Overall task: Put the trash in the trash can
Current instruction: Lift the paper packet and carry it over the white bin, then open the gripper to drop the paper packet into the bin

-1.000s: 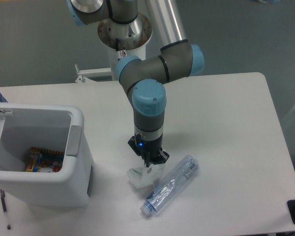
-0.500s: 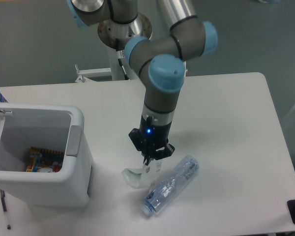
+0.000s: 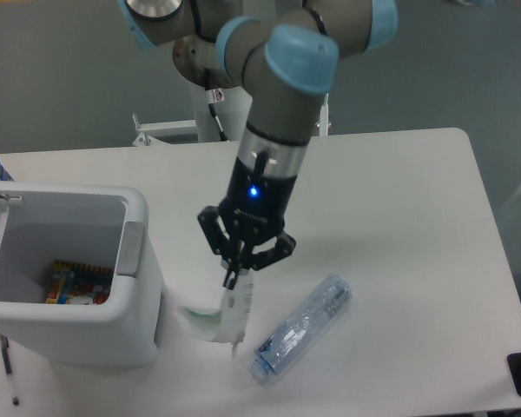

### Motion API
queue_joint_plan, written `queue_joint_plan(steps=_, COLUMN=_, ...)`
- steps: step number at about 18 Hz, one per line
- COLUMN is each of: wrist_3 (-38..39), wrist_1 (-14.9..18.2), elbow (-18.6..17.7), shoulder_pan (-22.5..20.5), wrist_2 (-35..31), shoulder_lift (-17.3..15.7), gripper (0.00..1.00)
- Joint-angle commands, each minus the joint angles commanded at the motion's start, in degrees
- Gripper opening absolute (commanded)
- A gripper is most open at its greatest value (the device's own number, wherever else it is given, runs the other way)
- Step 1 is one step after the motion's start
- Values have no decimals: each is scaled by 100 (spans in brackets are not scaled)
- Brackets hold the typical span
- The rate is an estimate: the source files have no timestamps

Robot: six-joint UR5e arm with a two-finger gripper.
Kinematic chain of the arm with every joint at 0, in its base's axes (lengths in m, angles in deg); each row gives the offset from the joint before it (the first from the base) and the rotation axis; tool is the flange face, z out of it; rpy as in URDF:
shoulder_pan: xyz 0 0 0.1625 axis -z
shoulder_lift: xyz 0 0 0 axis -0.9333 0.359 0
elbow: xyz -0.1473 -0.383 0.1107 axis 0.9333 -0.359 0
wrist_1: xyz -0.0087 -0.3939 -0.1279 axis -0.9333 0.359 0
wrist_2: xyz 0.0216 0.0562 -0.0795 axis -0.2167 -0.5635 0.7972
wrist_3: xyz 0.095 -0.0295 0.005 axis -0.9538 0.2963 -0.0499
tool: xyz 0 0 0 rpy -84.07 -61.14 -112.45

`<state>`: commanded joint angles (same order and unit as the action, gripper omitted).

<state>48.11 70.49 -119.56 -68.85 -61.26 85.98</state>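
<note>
Near the front edge of the tabletop [image 3: 399, 174] the bottle [image 3: 300, 340] lay on its side, in the same place as a second before. Just beside it, the white packet [image 3: 230, 314] had changed: it now hung higher from the gripper [image 3: 240, 276], whose jaws were closed on its top edge. The arm had risen and shifted a little toward the trash can [image 3: 78, 326] at the left edge. In my judgement the pick succeeded, and carrying it over the open bin came next.
</note>
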Motion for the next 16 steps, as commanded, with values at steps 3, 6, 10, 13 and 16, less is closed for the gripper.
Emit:
queue_joint_plan(steps=3, wrist_3=27, wrist_1=0, elbow=0, shoulder_pan=61, wrist_2=211, shoulder_lift=-229, gripper=0)
queue_joint_plan(steps=6, wrist_3=141, wrist_1=26, elbow=-149, shoulder_pan=272, wrist_2=247, shoulder_lift=-492, gripper=0)
queue_joint_plan(steps=10, wrist_3=220, wrist_1=18, elbow=-272, shoulder_pan=632, wrist_2=256, shoulder_lift=-818, gripper=0)
queue_joint_plan(steps=13, wrist_3=335, wrist_1=18, elbow=-359, shoulder_pan=966, wrist_2=230, shoulder_lift=-949, gripper=0)
queue_joint_plan(steps=16, wrist_3=299, wrist_1=-44, elbow=-562, shoulder_pan=1081, wrist_2=221, shoulder_lift=-950, gripper=0)
